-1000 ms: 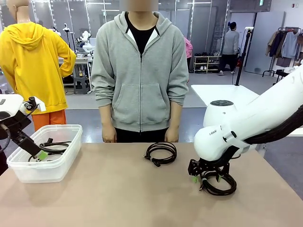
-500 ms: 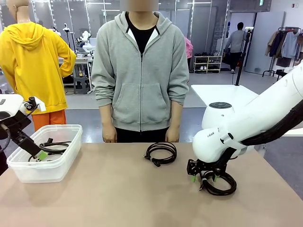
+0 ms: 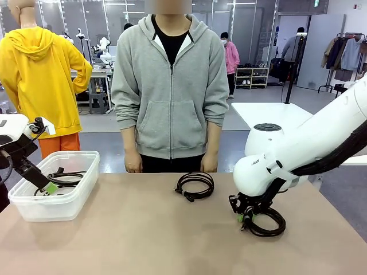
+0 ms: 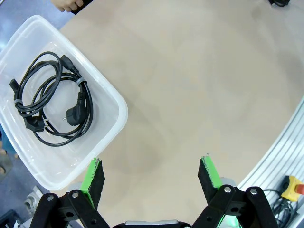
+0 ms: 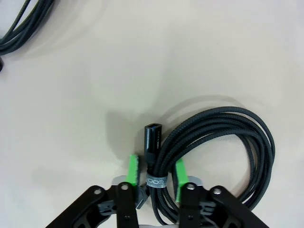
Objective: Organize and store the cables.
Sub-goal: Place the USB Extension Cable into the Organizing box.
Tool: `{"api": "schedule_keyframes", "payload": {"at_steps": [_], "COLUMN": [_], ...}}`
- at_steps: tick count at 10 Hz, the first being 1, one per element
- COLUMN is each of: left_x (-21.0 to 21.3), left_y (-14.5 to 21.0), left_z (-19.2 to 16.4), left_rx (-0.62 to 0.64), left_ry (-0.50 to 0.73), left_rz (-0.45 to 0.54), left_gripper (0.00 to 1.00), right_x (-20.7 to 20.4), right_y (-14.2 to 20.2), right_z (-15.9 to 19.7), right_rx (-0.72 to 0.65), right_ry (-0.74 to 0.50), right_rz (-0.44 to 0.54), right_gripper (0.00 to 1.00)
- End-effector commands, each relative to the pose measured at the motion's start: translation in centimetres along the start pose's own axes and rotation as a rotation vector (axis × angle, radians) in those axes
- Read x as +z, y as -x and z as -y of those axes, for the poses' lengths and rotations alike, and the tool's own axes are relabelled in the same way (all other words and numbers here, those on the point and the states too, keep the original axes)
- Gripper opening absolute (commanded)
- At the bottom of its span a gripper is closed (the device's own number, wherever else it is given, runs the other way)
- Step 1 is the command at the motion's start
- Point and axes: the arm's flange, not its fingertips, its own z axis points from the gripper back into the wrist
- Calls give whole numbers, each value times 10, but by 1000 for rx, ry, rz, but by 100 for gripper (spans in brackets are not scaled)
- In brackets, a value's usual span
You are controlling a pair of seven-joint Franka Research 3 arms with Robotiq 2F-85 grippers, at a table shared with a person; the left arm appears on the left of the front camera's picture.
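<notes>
R gripper [image 5: 156, 173], low over the table's right side, is clamped on a coiled black cable [image 5: 223, 142]. Its green pads [image 5: 134, 168] pinch the bundled strands at a grey tie band [image 5: 155, 182], w/ a black plug [image 5: 153, 137] poking out just past the fingertips. The rest of that coil lies flat on the tan table [image 3: 132, 235]. A 2nd coiled cable [image 3: 195, 185] lies near table centre, apart from the first, in front of a person [image 3: 170, 86] in a grey hoodie standing at the far edge. L gripper [image 4: 154, 173] has jaws spread wide, holding nothing, beside a clear plastic bin [image 4: 118, 107] at the table's left. Two more cables [image 4: 52, 109] w/ plugs lie coiled inside the bin.
</notes>
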Motion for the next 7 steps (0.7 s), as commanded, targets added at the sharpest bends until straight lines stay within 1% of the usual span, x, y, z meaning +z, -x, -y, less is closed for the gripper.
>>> {"api": "schedule_keyframes", "payload": {"at_steps": [1,3,4,6,7], "left_x": [-2,-2,-2,-2,-2], "left_y": [-2,-2,-2,-2,-2], "left_z": [1,1,1,1,1], "left_rx": [1,1,1,1,1], "left_ry": [-7,-7,-7,-7,-7], "left_rz": [2,2,2,2,2], "left_gripper": [100,100,100,100,100], "right_x": [-3,7,19,66,87], "right_y": [2,2,2,7,9], "right_z": [-10,-11,-10,-10,-16], "right_rx": [-38,-38,-34,-22,-2], "right_ry": [14,21,24,15,-10], "right_rz": [32,47,60,71,49], "right_gripper": [0,0,0,0,0]}}
